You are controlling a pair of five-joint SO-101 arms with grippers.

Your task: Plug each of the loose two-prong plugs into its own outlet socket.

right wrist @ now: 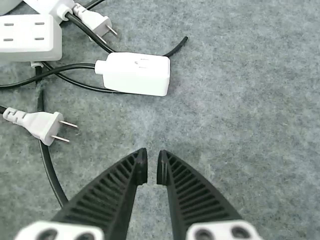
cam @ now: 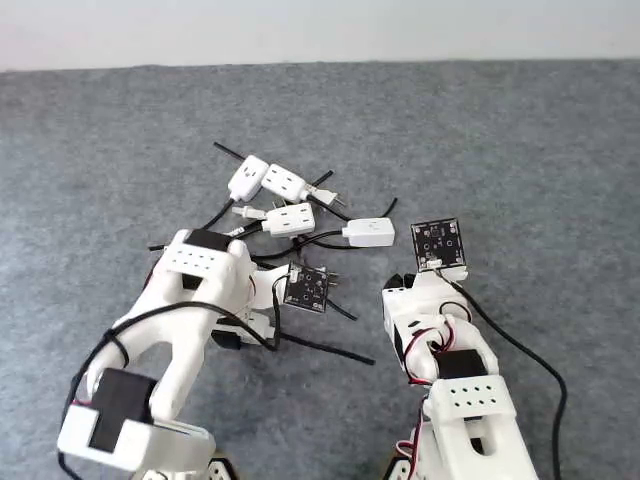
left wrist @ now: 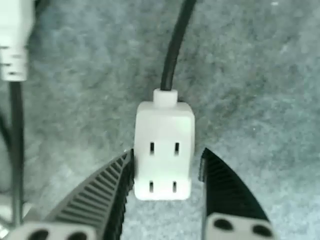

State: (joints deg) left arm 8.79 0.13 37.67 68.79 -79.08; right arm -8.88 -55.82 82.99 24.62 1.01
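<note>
Left gripper (left wrist: 167,154): stood half open astride the near socket (left wrist: 164,150), one finger (left wrist: 117,185) against its side, the other just off it.
Near socket: lay flat, two pairs of slots facing up, black cord running away from the gripper.
Right gripper (right wrist: 152,162): drawn almost closed, a thin slit between the tips, nothing held, above the bare grey surface (right wrist: 260,100).
Loose plug (right wrist: 37,125): lay to the left of the right gripper, both prongs bare.
Lone socket (cam: 368,232): rested right of centre in the high view, beyond that plug.
Third socket (cam: 290,218): sat at centre, among crossed cords.
Far pair of sockets (cam: 283,182): lay side by side above centre, the second plug (cam: 325,195) just beside.
</note>
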